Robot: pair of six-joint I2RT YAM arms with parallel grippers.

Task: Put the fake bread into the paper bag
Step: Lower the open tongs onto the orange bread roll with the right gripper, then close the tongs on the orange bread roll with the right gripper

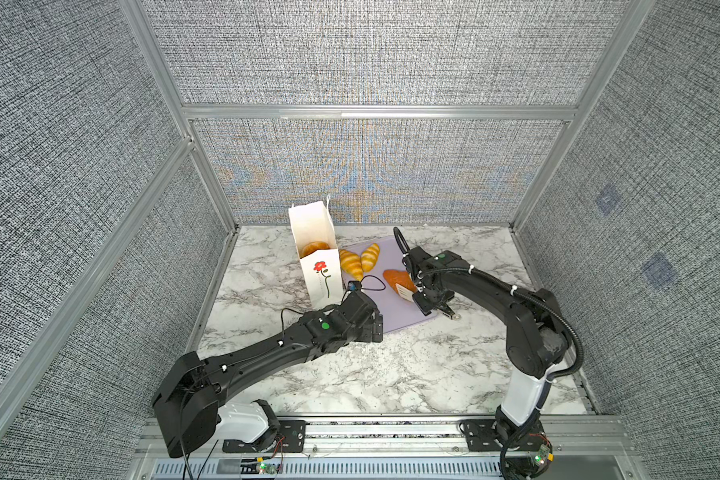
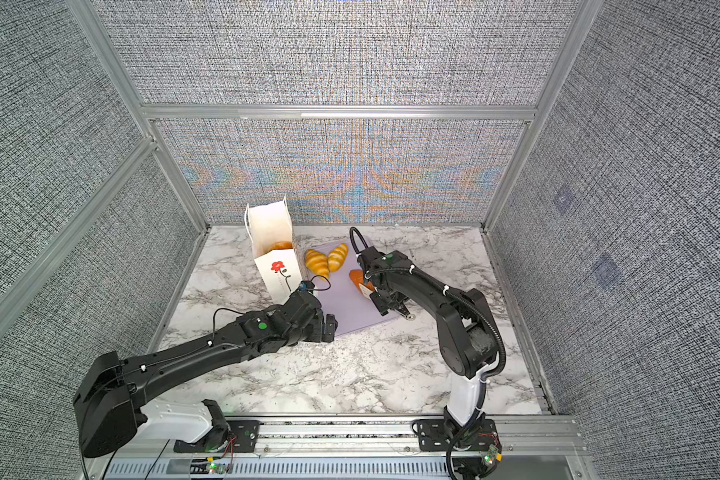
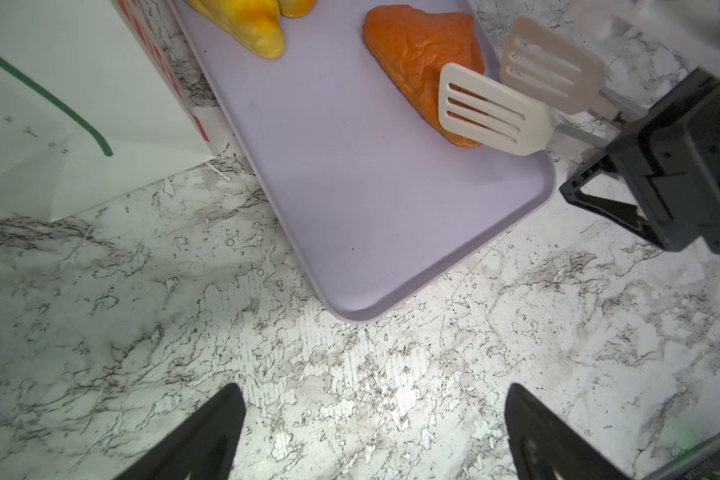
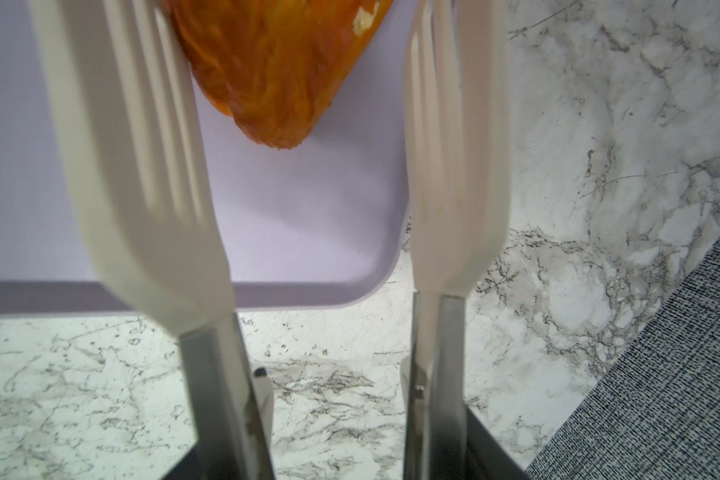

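1. On the paper bag (image 3: 80,104), in your left wrist view, you can make out small grey capitals set in a curve beside the printed green-black stem – "O", "Y", "Y" and one or two more; you cannot read a whole word.
2. In both top views the same lettering on the paper bag (image 1: 323,282) shows only as a faint dotted line – too small to read.
3. You will find no other legible text, label, brand or number.

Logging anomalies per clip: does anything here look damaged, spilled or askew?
Nothing spilled. Only oddity: the orange-brown pastry on the lilac tray shows a small pale chip near its edge, seen from the right wrist.
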